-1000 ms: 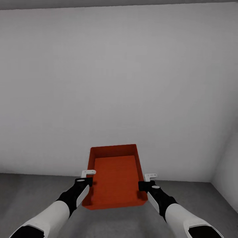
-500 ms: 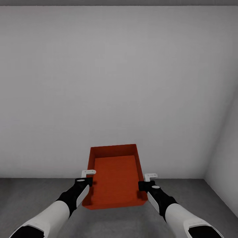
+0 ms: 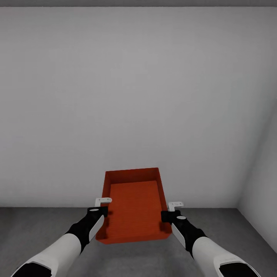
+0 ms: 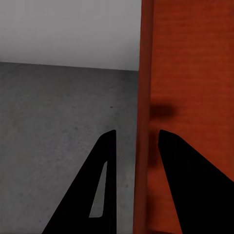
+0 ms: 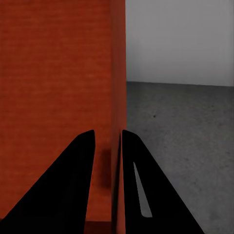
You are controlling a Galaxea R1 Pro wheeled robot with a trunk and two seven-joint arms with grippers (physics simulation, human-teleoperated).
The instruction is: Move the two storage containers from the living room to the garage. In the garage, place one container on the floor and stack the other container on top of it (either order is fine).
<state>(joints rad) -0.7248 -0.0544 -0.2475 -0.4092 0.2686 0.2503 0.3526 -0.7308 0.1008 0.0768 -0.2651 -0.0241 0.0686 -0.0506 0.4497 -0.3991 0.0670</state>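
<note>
One red-orange storage container [image 3: 134, 207] hangs in front of me above the dark concrete floor [image 3: 34, 234] of the garage, open side up and empty. My left gripper [image 3: 103, 211] is shut on its left wall and my right gripper [image 3: 167, 214] on its right wall. In the left wrist view the fingers [image 4: 105, 161] straddle the container's wall [image 4: 146, 97]. The right wrist view shows the gripper [image 5: 108, 134] pinching the other wall [image 5: 118, 73], one finger inside and one outside. Only this one container is in view.
A plain light-grey wall [image 3: 134, 96] stands straight ahead, meeting the floor just beyond the container. A second wall [image 3: 261, 184] closes the corner at the right. Bare speckled concrete [image 4: 58, 112] lies under and around the container [image 5: 180, 131].
The view has swung a little to the right early on, so the wall corner sits further left. The container and both arms keep the same pose.
</note>
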